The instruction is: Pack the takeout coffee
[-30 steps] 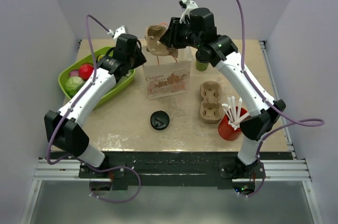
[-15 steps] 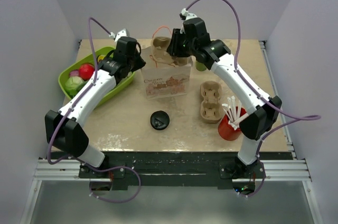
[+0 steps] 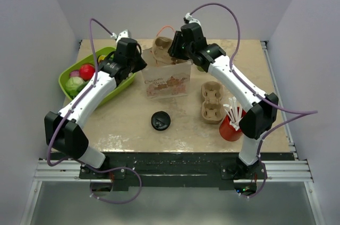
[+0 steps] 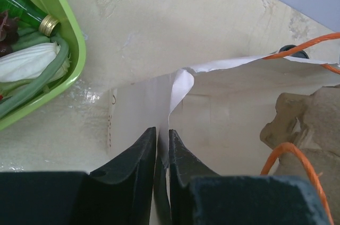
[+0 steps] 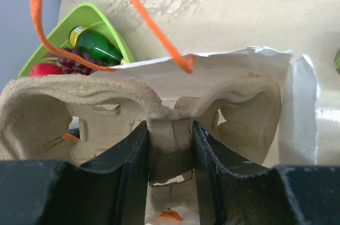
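Moulded pulp carrier (image 5: 48,113) clamped in right fingers (image 5: 127,166); left fingers (image 4: 135,166) pinch thin paper bag (image 4: 239,108).

Pale lilac walls (image 3: 32,23) enclose a mottled beige table (image 3: 127,124) (scuffed) — evenly lit.

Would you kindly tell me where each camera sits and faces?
Top external: above, behind the bases, looking down at the table; left arm, right arm show.
Left wrist: on left arm, along the left tool pinching the paper bag.
Right wrist: on right arm, along the right tool gripping the cup carrier.
Shared by all: paper bag, green tray.
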Action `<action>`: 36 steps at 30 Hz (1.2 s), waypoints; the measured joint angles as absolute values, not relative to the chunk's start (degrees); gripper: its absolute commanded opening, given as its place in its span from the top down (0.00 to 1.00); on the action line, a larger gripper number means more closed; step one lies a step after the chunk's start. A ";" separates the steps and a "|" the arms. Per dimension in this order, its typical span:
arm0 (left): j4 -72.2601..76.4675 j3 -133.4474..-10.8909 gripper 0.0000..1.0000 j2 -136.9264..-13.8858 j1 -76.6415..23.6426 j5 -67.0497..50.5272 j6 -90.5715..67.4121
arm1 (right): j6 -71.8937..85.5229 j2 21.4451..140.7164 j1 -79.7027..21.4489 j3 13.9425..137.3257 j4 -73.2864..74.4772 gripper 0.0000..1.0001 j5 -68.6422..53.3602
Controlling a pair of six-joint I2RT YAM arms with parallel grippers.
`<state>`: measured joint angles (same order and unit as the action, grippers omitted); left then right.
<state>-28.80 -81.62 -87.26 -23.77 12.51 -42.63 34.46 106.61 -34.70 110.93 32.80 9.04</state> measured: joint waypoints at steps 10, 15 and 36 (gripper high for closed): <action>-28.77 -81.30 0.82 -87.20 -23.77 12.97 -42.63 | 36.91 100.01 -31.68 104.07 29.19 0.81 9.08; -28.40 -81.01 0.82 -86.89 -23.77 12.86 -42.61 | 37.30 99.57 -31.33 103.63 28.40 0.82 8.88; -24.40 -74.43 0.84 -81.82 -23.77 12.34 -42.26 | 42.61 92.53 -30.52 94.24 23.38 0.82 7.73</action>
<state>-24.40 -74.43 -81.82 -23.77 12.34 -42.26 42.61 92.53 -30.52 94.24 23.38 7.73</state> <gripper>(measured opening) 0.159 0.364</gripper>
